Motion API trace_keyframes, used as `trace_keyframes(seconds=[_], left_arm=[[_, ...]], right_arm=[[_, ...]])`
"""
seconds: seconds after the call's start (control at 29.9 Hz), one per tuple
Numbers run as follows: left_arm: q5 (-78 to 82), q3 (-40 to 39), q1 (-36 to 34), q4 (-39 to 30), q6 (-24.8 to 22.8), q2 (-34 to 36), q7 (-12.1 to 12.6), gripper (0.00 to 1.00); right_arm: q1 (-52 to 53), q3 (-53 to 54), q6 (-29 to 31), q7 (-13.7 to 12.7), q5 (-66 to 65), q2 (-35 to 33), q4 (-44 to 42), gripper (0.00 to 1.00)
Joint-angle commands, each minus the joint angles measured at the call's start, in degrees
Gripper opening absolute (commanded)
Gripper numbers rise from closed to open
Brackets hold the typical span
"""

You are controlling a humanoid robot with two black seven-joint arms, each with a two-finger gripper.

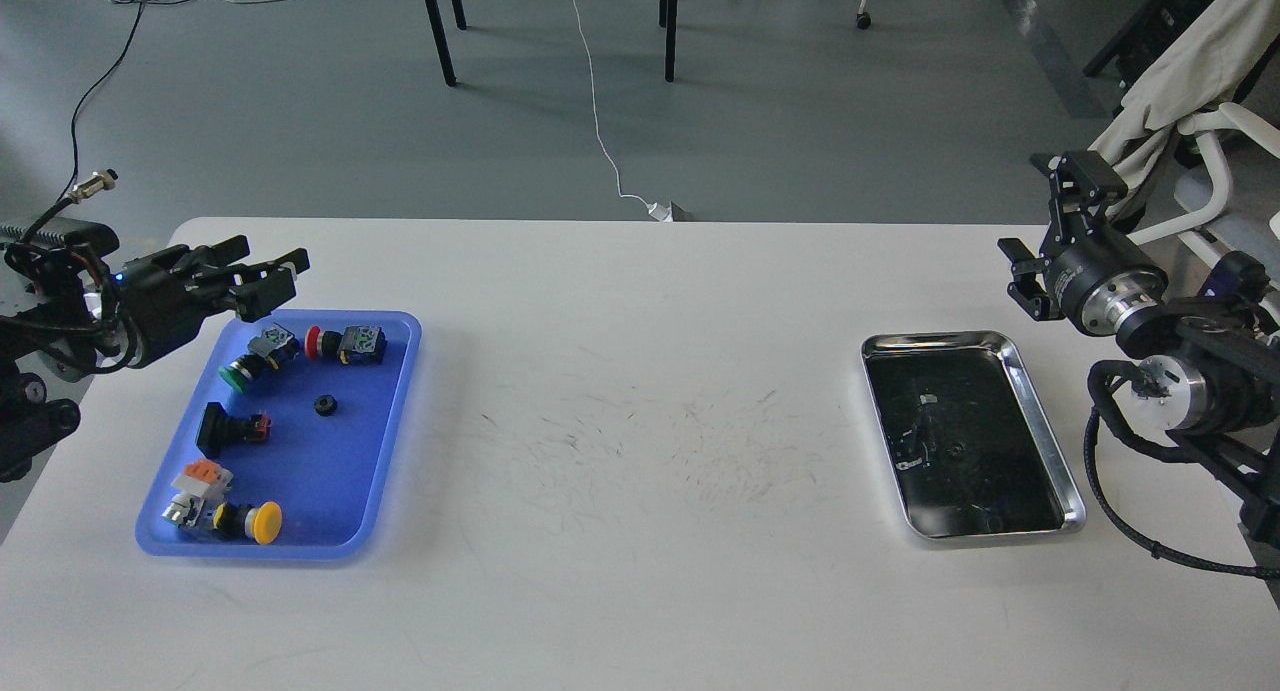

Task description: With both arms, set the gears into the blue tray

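The blue tray (372, 451) lies at the table's left. One small black gear (324, 405) rests on its floor, near the middle. My left gripper (262, 271) hovers just beyond the tray's far left corner, open and with nothing between its fingers. At the far right my right gripper (1075, 176) points up and away, past the table's right edge; it is open and holds nothing. Inside the silver tray (1003, 339) a small dark round speck (957, 450) may be another gear; I cannot tell against the dark reflection.
Several push-button switches lie in the blue tray: green (248, 364), red (338, 343), black (226, 427), yellow (252, 521) and an orange-topped one (198, 479). A chair draped with cloth (1190, 71) stands behind the right arm.
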Motion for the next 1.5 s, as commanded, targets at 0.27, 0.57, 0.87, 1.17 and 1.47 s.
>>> trace_keyframes(seconds=[0.27, 0.57, 0.87, 1.17, 1.47], left_arm=[[-23.34, -5.70, -1.76, 3.92, -6.81, -0.79, -0.02, 0.91], [-35.45, -11.23, -1.67, 4.72, -9.00, -3.08, -0.02, 0.95], [-45.67, -15.11, -1.24, 5.42, -11.03, -7.46, -0.02, 0.97], [-46.63, -15.81, 0.79, 7.80, -13.31, -12.48, -0.02, 0.98], [-49.71, -17.30, 1.05, 7.62, -20.14, -12.30, -0.02, 0.98]], right_arm=[[0.46, -2.79, 5.32, -0.27, -10.83, -8.30, 4.01, 0.99], [0.64, -3.23, 21.05, -0.71, -11.54, -17.62, 8.75, 0.99], [1.87, -4.03, 27.13, -0.27, -19.08, -24.12, 11.58, 0.99], [1.69, -4.03, 27.49, 0.00, -34.28, -25.01, 11.58, 0.98], [1.43, -4.11, 28.89, 0.00, -39.48, -25.01, 14.30, 0.98]])
